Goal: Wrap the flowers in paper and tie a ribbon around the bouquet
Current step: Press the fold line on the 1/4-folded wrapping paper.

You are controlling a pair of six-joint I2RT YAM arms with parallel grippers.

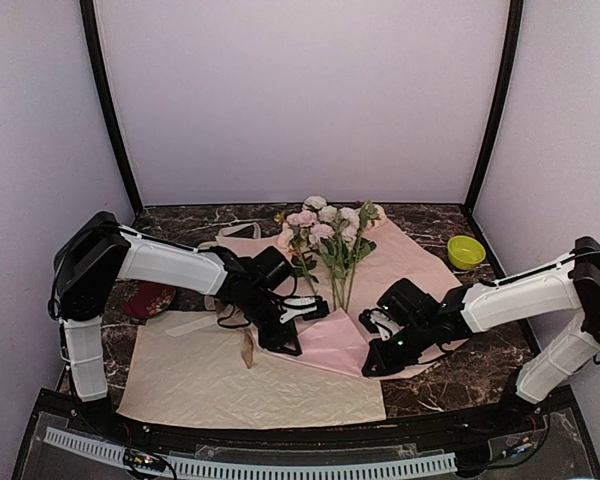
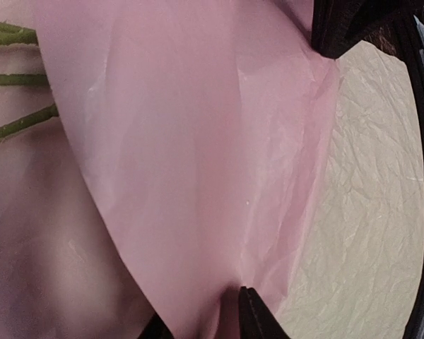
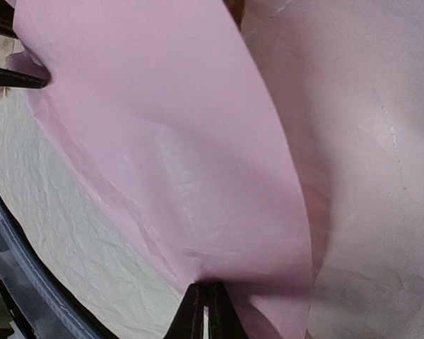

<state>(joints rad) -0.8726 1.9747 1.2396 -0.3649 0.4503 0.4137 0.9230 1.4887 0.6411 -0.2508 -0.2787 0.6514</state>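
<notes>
The right gripper (image 3: 201,311) is pinched tight on the near edge of the paper (image 3: 162,141), which arches up from its fingertips. The left gripper (image 2: 205,321) has its fingers slightly apart, that same edge lying between them. The flowers (image 1: 330,235) lie beyond both grippers, stems pointing back toward them

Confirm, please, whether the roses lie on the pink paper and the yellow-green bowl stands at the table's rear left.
Only the side is wrong: the yellow-green bowl stands rear right, as the top external view shows; the roses do lie on the pink paper.
</notes>
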